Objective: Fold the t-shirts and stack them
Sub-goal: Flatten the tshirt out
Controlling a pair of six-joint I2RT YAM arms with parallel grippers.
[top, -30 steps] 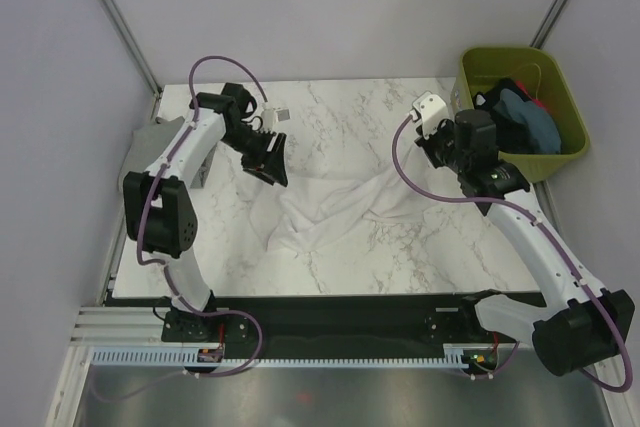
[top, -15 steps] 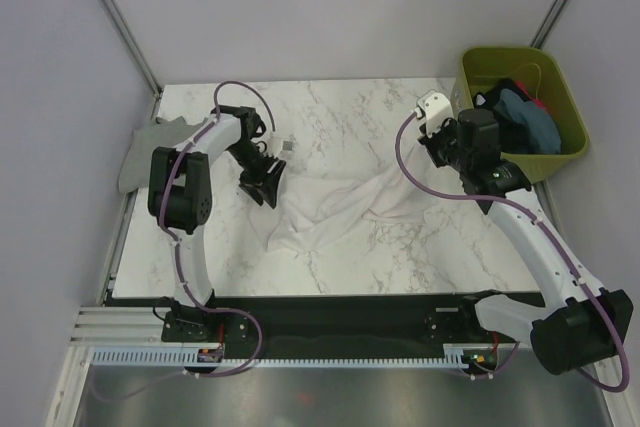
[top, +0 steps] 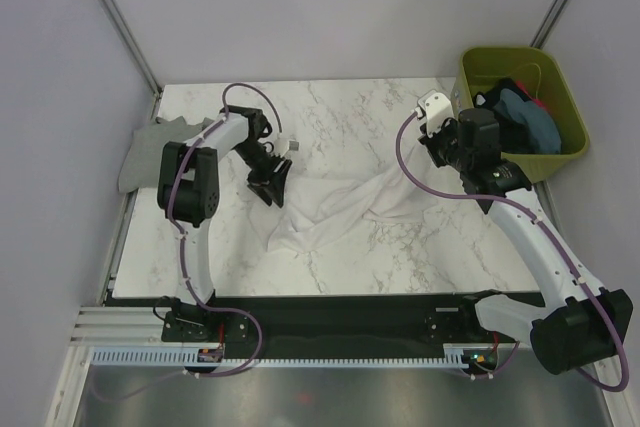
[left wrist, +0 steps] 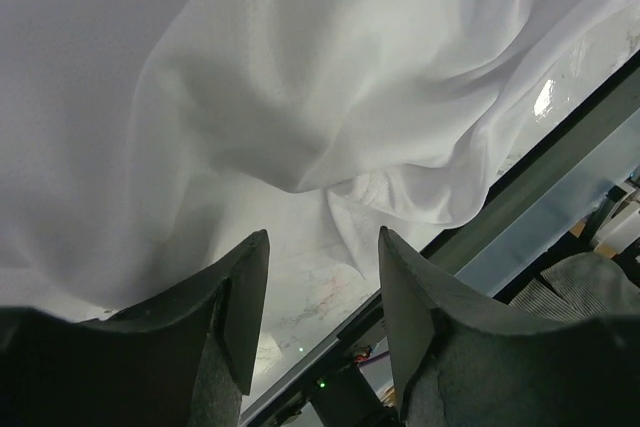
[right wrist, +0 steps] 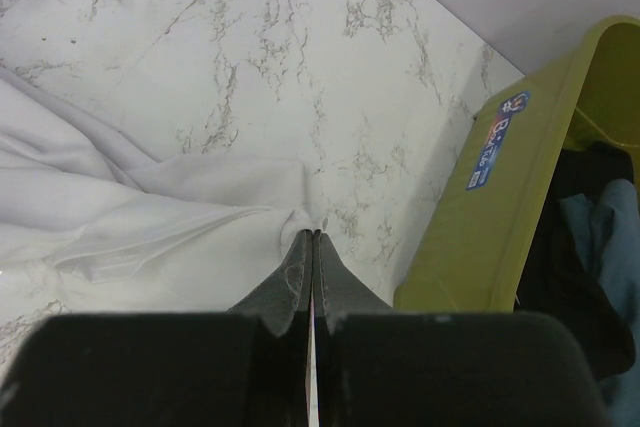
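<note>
Clamping the white shirt (right wrist: pixel 150 217) by an edge, the right gripper (right wrist: pixel 313 237) is closed; only the left wrist view shows the left gripper (left wrist: pixel 322 247) spread, holding nothing.

No way to count the dark and teal shirts (top: pixel 525 117) heaped in the bin (top: pixel 468 75). Also the grey shirt (top: pixel 140 157) is partly behind the left arm (top: pixel 190 187), and the white shirt (left wrist: pixel 300 67) runs off 3 edges of the left wrist view.
</note>
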